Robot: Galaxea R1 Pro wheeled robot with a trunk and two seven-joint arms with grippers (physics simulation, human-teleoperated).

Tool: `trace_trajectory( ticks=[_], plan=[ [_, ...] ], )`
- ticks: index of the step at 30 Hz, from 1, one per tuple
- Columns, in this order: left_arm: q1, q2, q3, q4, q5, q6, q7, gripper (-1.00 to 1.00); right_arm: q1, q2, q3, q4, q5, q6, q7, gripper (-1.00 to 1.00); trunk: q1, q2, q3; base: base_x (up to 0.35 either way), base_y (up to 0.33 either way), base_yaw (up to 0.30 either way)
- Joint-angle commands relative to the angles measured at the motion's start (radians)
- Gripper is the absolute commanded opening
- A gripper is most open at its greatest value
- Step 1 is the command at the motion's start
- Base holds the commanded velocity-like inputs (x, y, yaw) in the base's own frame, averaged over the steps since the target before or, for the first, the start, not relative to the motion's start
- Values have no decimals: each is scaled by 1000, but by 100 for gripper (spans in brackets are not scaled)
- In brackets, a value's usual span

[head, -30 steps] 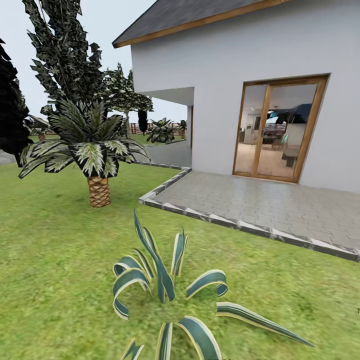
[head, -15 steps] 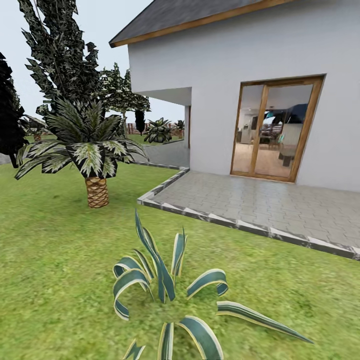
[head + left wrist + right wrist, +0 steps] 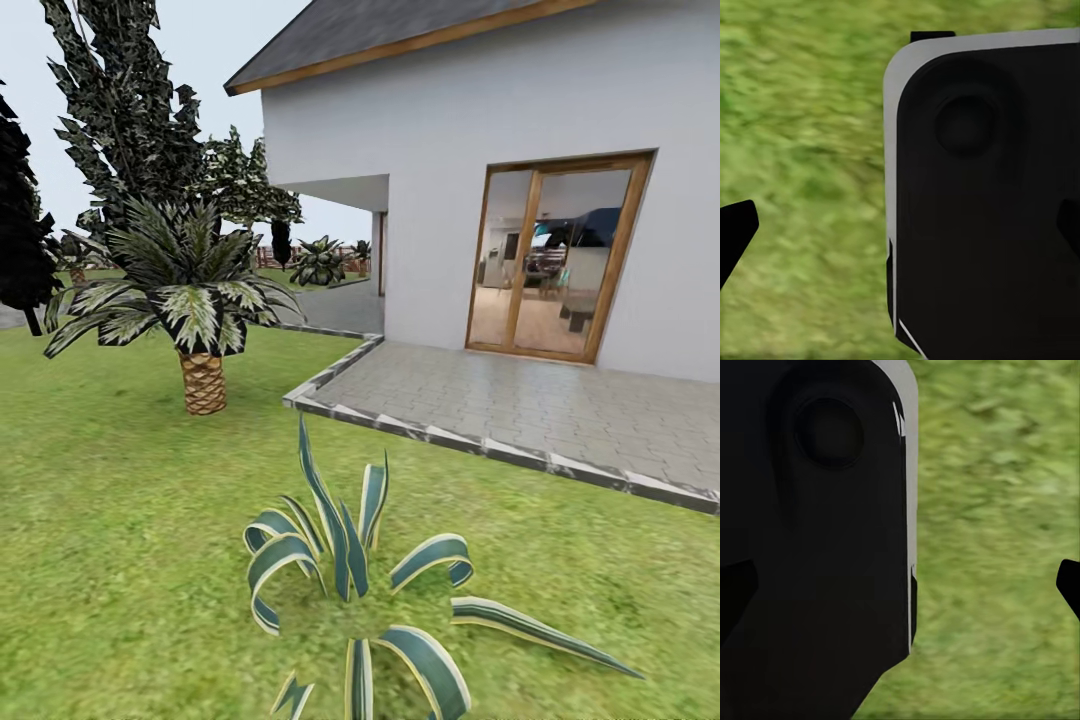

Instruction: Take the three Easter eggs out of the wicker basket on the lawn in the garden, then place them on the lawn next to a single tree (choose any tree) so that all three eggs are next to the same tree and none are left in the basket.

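The Easter eggs and the wicker basket are out of view. The lawn [image 3: 120, 520] spreads across the near and left part of the head view. In the left wrist view my left gripper [image 3: 900, 229] is open, its dark fingertips [image 3: 735, 232] far apart over grass and my own black body panel [image 3: 982, 195]. The right wrist view shows my right gripper [image 3: 900, 589] open the same way, one fingertip [image 3: 1069, 585] over grass beside a black body panel [image 3: 817, 525]. Neither holds anything.
A striped agave plant [image 3: 350, 590] grows close in front. A short palm [image 3: 190, 300] stands to the left, with dark conifers [image 3: 120, 110] behind it. A grey paved patio [image 3: 520, 400] with a raised kerb lies ahead right, before the white house [image 3: 450, 110] and its glass door [image 3: 555, 260].
The whole head view has shifted a little, so the camera has moved; the plants, patio and house now sit slightly to the right. Nothing in the garden itself moved.
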Motion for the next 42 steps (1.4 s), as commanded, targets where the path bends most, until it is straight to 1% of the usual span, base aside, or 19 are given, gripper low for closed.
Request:
trace_trajectory(
  ticks=[1, 9, 15, 18, 23, 30, 39, 42],
  plan=[
    [1, 0, 0, -2, -1, -1, -1, 100, -1, 0, -1, 2, 0, 1, 2, 100, 0, 0, -1, -1, 8, 0],
    [1, 0, 0, -2, -1, 0, 0, 100, -1, 0, 3, 2, 7, -1, 2, 100, 0, 0, -1, 0, 1, 0],
    [1, -1, 0, -2, -1, 0, 0, 100, -1, 0, -2, 0, -1, -8, 9, 100, 0, 0, -1, 0, 0, 0],
    [1, -2, 0, -2, -1, -1, 0, 100, -1, 0, 2, 0, 6, -7, 9, 100, 0, 0, -1, 0, 0, 0],
    [1, -2, 0, -2, -1, 0, 0, 100, -1, 5, 4, 0, 7, -3, 3, 100, 0, 0, -1, 0, 5, 0],
    [1, 1, 0, -2, -2, 2, -2, 100, -1, -1, 4, 0, 7, -4, 7, 100, 0, 0, -1, 0, 268, 0],
    [1, 1, 0, -2, -1, 1, -2, 100, -1, -2, 4, 0, 5, -1, 2, 100, 0, 0, -1, 0, 335, 0],
    [1, 1, 0, -2, -1, 0, -2, 100, -1, -2, 4, 0, 5, 0, 0, 100, 0, 0, -1, 0, 143, 0]
  ],
)
